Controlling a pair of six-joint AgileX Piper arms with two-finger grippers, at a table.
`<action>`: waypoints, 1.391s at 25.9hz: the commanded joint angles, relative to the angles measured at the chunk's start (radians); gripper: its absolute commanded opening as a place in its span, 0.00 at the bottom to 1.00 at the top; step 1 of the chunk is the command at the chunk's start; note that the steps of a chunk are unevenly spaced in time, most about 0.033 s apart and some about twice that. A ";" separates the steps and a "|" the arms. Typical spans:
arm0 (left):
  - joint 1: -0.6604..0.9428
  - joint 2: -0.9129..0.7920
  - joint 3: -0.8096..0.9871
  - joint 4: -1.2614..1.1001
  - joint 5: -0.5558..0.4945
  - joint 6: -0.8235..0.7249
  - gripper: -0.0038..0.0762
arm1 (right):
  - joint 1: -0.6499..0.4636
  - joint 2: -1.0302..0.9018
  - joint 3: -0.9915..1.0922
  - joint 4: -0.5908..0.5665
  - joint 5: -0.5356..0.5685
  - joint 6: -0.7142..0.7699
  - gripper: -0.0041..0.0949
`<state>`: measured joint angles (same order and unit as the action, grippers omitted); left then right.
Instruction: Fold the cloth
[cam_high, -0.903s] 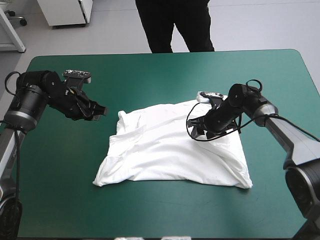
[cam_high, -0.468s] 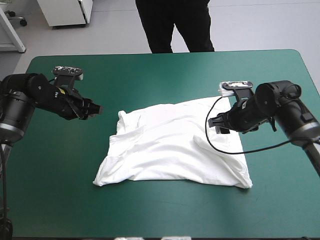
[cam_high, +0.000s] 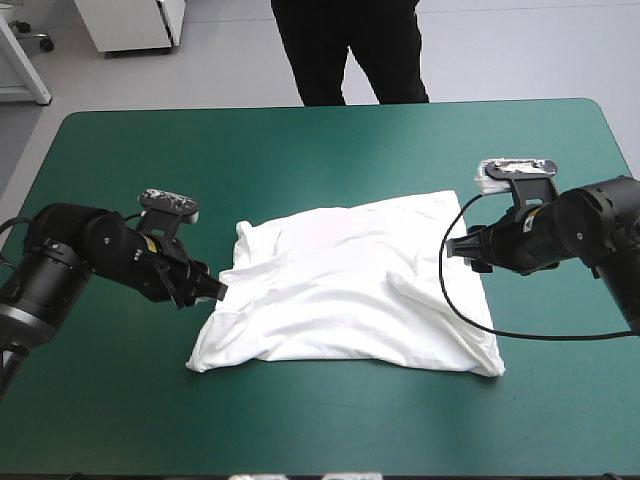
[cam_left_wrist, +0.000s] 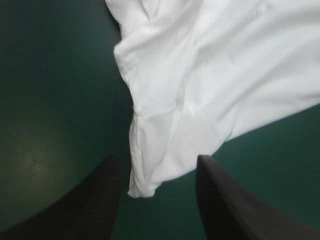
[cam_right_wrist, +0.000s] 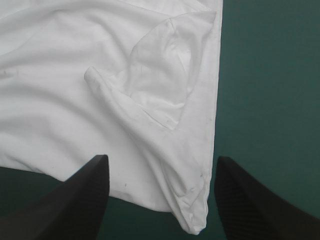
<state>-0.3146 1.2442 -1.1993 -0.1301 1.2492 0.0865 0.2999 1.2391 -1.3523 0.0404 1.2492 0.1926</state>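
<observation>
Nearest you, the white T-shirt (cam_high: 350, 300) lies spread and rumpled in the middle of the teal-green surface (cam_high: 300, 420). Its near hem runs from a rounded left corner to a sharper right one. A loose fold stands up along its left side, and another ridge of fabric sits right of centre.

A little farther in, your left pincer (cam_high: 212, 291) is well above the T-shirt's left edge, about halfway along that side. In its wrist view the black fingers (cam_left_wrist: 100, 200) stand well apart and clamp nothing. A narrow tip of the T-shirt lies on the table well below them. Neither finger touches the fabric.

Farther still, your right pincer (cam_high: 462, 250) is at the T-shirt's right edge. Its fingers (cam_right_wrist: 80, 200) are spread wide with nothing in their hold. One corner of the T-shirt lies on the table well below them, and a folded sleeve lies just ahead.
</observation>
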 joint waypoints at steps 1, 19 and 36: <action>-0.017 -0.028 0.031 -0.019 0.013 -0.016 0.62 | 0.001 -0.029 -0.016 0.014 -0.003 0.000 0.63; -0.024 -0.028 0.353 0.027 -0.201 -0.206 0.71 | 0.001 -0.029 -0.016 0.010 -0.003 -0.002 0.49; -0.024 0.169 0.454 0.038 -0.384 -0.212 0.18 | 0.001 -0.031 -0.016 0.002 -0.003 0.000 0.49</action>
<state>-0.3342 1.3988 -0.7490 -0.0564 0.9037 -0.1303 0.2999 1.2384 -1.3442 0.0511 1.2501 0.1965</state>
